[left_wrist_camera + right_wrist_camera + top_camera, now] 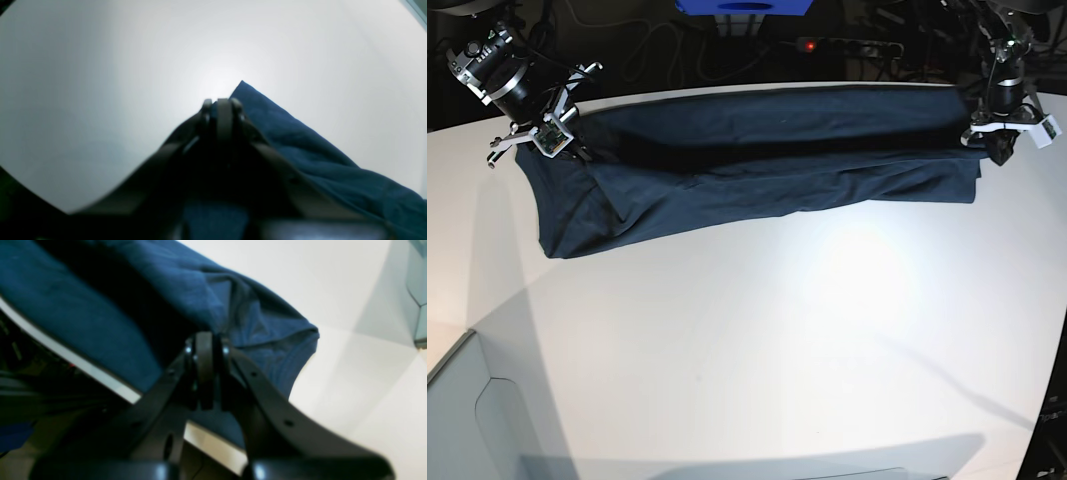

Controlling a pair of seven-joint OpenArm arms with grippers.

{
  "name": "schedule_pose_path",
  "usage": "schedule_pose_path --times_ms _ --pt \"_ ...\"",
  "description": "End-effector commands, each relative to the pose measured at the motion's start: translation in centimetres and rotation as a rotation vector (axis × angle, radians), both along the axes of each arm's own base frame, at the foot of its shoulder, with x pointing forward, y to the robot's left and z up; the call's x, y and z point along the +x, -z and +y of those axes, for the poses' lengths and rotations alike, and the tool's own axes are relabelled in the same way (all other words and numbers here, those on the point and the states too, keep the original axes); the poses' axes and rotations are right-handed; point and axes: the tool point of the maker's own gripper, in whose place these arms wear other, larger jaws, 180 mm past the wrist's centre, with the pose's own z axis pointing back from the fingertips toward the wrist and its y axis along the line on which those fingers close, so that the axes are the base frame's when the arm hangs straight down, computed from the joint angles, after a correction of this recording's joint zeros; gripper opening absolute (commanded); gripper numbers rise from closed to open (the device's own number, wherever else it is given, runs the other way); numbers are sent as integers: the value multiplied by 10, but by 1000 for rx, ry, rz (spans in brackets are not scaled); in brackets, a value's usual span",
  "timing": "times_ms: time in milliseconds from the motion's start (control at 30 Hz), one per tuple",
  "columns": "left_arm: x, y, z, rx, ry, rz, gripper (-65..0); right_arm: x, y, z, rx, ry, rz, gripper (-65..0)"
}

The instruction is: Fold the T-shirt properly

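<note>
Risk of a lopsided fold: cloth sagging between the two grips, likely to bunch or slide if either hand leads. Also possible slip of the thin pinch at the corner. One T-shirt [757, 170], stretched between and below both grippers at the table's [757, 340] far edge. Left gripper [223, 101] clamped on its corner; right gripper [204, 340] clamped on bunched fabric. Two grippers, one shirt, one table.
</note>
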Motion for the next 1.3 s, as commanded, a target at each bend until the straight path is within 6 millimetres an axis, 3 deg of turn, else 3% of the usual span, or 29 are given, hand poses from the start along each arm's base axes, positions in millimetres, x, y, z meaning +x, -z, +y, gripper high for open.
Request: schedule_pose_path --times_ms 0,267,467,900,1267 --pt "4 -14 7 37 4 -37 -650 -1 -8 4 14 -24 -23 -650" --pt "3 -12 5 32 4 -33 -650 -11 -3 6 16 -26 9 -650" --pt "-4 7 13 0 -22 5 -650 -15 -1 4 13 -24 20 -650" --pt "1 12 13 -14 -23 3 -650 -28 -1 7 39 -29 33 -650" --pt "-7 30 15 -48 -42 40 -650 -19 6 0 45 -3 31 -650"
